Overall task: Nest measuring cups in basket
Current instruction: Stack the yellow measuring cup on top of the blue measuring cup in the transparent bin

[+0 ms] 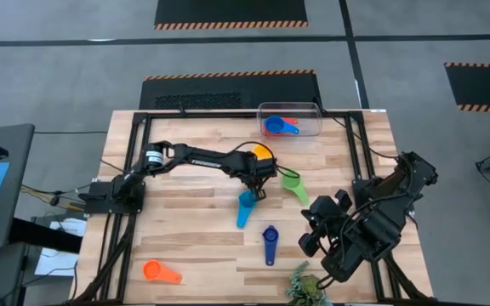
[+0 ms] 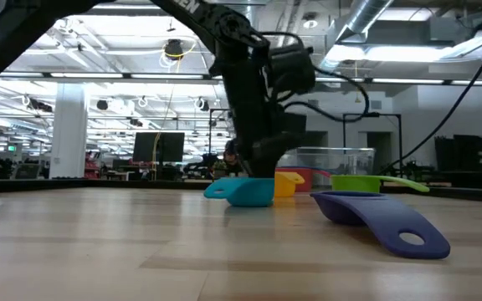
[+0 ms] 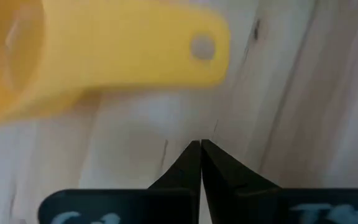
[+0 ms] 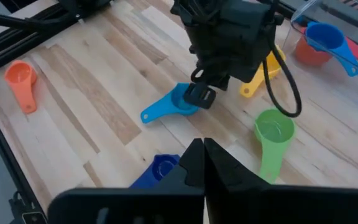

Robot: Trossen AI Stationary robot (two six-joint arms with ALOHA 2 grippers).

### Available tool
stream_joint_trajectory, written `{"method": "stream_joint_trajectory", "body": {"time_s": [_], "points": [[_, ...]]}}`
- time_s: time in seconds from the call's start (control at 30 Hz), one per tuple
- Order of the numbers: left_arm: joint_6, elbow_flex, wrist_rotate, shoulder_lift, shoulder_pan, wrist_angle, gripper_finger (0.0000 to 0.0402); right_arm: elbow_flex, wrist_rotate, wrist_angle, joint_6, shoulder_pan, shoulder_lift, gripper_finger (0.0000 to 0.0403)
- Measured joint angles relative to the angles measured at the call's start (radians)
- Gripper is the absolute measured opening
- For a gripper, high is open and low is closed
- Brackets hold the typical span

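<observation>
Near the table's [image 1: 185, 246] back edge, a basket [image 1: 290, 120] with two cups [image 1: 278, 127] inside; mid-table, four cups [image 1: 270, 245] clustered; far left front, one cup [image 1: 160, 272] alone.

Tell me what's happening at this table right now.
A two-armed robot is nesting measuring cups in a clear basket. A blue cup already sits in a red one inside it. The left gripper, shut and empty, is low over the table between the yellow cup and the light blue cup. The green cup, dark blue cup and orange cup lie loose on the table. The right gripper waits shut at the table's right.
</observation>
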Motion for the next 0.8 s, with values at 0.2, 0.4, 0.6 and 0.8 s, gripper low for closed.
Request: {"method": "stream_joint_trajectory", "body": {"time_s": [0.2, 0.4, 0.6, 0.8], "points": [[0.012, 0.007, -0.04, -0.009, 0.003, 0.104, 0.0, 0.0, 0.0, 0.0, 0.0, -0.001, 0.0, 0.0012], [0.012, 0.008, -0.085, -0.013, 0.008, 0.167, 0.0, 0.0, 0.0, 0.0, 0.0, -0.002, 0.0, 0.0011], [0.012, 0.008, -0.097, -0.013, 0.014, 0.233, 0.0, 0.0, 0.001, 0.0, -0.001, -0.002, 0.0, 0.0011], [-0.004, 0.022, -0.103, -0.013, 0.016, 0.249, 0.0, 0.0, 0.002, 0.003, -0.001, -0.004, 0.0, 0.0011]]}}
